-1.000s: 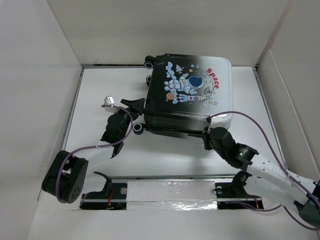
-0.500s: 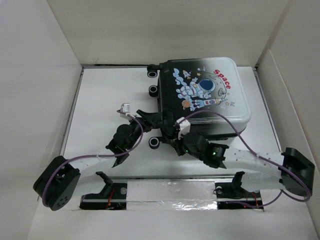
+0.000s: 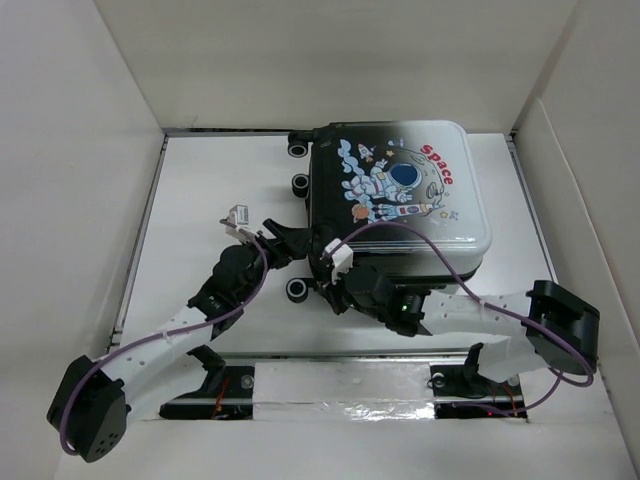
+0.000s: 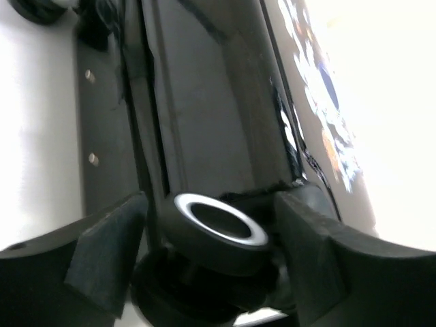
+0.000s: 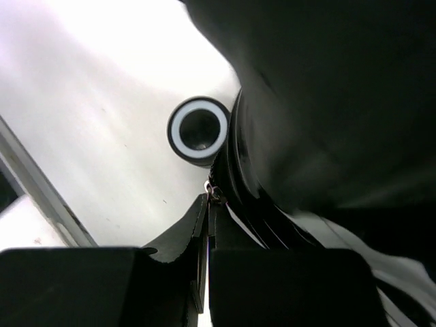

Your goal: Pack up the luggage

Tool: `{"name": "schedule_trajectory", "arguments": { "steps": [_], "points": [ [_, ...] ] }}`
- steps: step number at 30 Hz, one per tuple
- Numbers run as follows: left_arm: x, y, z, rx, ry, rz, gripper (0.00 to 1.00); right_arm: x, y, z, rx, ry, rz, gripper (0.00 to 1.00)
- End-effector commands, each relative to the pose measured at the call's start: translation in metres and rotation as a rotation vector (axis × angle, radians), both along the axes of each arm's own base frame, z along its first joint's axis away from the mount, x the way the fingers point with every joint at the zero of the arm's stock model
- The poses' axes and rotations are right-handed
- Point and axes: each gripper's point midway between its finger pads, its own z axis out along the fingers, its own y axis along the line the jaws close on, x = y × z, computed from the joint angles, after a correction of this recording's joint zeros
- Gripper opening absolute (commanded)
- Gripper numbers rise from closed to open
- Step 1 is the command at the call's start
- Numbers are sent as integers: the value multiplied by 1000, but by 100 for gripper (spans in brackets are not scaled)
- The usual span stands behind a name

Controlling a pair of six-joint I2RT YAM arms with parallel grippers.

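The luggage lies flat and closed on the white table, astronaut print up, wheels to the left. My left gripper is at its near-left corner. In the left wrist view the fingers are on both sides of a black wheel with a white ring, but the gripper is open. My right gripper sits just right of that, against the near edge. In the right wrist view its jaws are shut on the zipper pull, beside another wheel.
White walls enclose the table at the back and on both sides. A taped metal rail runs along the near edge between the arm bases. Two more wheels stick out on the luggage's left side.
The luggage slid right and turned a little. My right gripper moved along the near edge toward the left corner. My left arm came back a little, staying at the wheel.
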Motion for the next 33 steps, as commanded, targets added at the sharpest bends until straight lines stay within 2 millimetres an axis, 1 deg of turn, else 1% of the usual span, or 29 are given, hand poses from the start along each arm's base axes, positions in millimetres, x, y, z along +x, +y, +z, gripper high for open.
{"name": "schedule_trajectory", "arguments": {
  "steps": [1, 2, 3, 4, 5, 6, 7, 8, 9, 10, 11, 12, 13, 14, 15, 16, 17, 18, 20, 21, 22, 23, 24, 25, 26, 27, 28, 29, 33],
  "points": [
    [-15, -13, 10, 13, 26, -145, 75, -49, 51, 109, 490, 12, 238, 0],
    [-5, -3, 15, 6, 12, -102, 81, -50, 44, 105, 489, 23, 222, 0],
    [13, 17, 22, -5, -3, -33, 87, -53, 33, 89, 466, 45, 196, 0],
    [24, 26, 29, -23, -23, 2, 89, -55, 24, 93, 472, 46, 186, 0],
    [40, 39, 34, -48, -17, 38, 90, -55, 18, 91, 472, 54, 169, 0],
    [42, 38, 48, -70, -47, 38, 90, -57, 13, 88, 465, 57, 168, 0],
    [56, 45, 49, -80, -46, 57, 91, -62, 6, 77, 434, 74, 165, 0],
    [65, 49, 52, -78, -46, 75, 91, -63, 1, 82, 446, 69, 163, 0],
    [78, 52, 73, -85, -78, 92, 91, -64, -3, 81, 440, 73, 160, 0],
    [97, 58, 57, -61, -25, 120, 92, -65, -7, 77, 427, 80, 153, 0],
    [108, 59, 56, -54, -15, 118, 91, -66, -10, 75, 424, 84, 150, 0],
    [119, 51, 80, -46, -64, 84, 90, -67, -13, 80, 439, 81, 153, 0],
    [138, 50, 59, -12, -7, 82, 87, -72, -14, 79, 436, 87, 164, 0],
    [148, 46, 56, 7, 10, 66, 85, -73, -15, 78, 433, 89, 165, 0],
    [162, 41, 77, 22, -27, 54, 85, -73, -17, 80, 436, 85, 163, 0],
    [174, 42, 53, 47, 52, 58, 84, -76, -18, 77, 422, 88, 165, 0],
    [180, 39, 53, 49, 53, 46, 84, -75, -20, 78, 422, 87, 162, 0],
    [186, 36, 62, 40, 34, 42, 85, -75, -21, 77, 418, 85, 158, 0],
    [199, 38, 58, 29, 42, 50, 86, -75, -24, 79, 426, 83, 155, 0],
    [207, 41, 69, 23, 24, 56, 86, -75, -25, 80, 429, 81, 154, 0],
    [215, 41, 56, 38, 57, 42, 86, -76, -25, 81, 433, 80, 158, 0],
    [219, 39, 53, 46, 67, 30, 85, -77, -26, 81, 433, 81, 159, 0],
    [224, 37, 60, 52, 58, 21, 84, -76, -26, 81, 433, 80, 158, 0],
    [228, 42, 49, 67, 85, 31, 80, -76, -26, 81, 433, 80, 156, 0],
    [228, 43, 49, 74, 77, 30, 79, -76, -27, 80, 430, 81, 155, 0],
    [227, 43, 43, 78, 81, 29, 79, -76, -27, 80, 430, 80, 153, 0],
    [229, 48, 45, 77, 69, 44, 78, -79, -26, 80, 431, 82, 164, 0],
    [228, 48, 43, 71, 70, 44, 78, -79, -26, 80, 430, 83, 164, 0],
    [232, 39, 35, 41, 87, 0, 79, -78, -25, 80, 424, 79, 161, 0]
  ]
}}
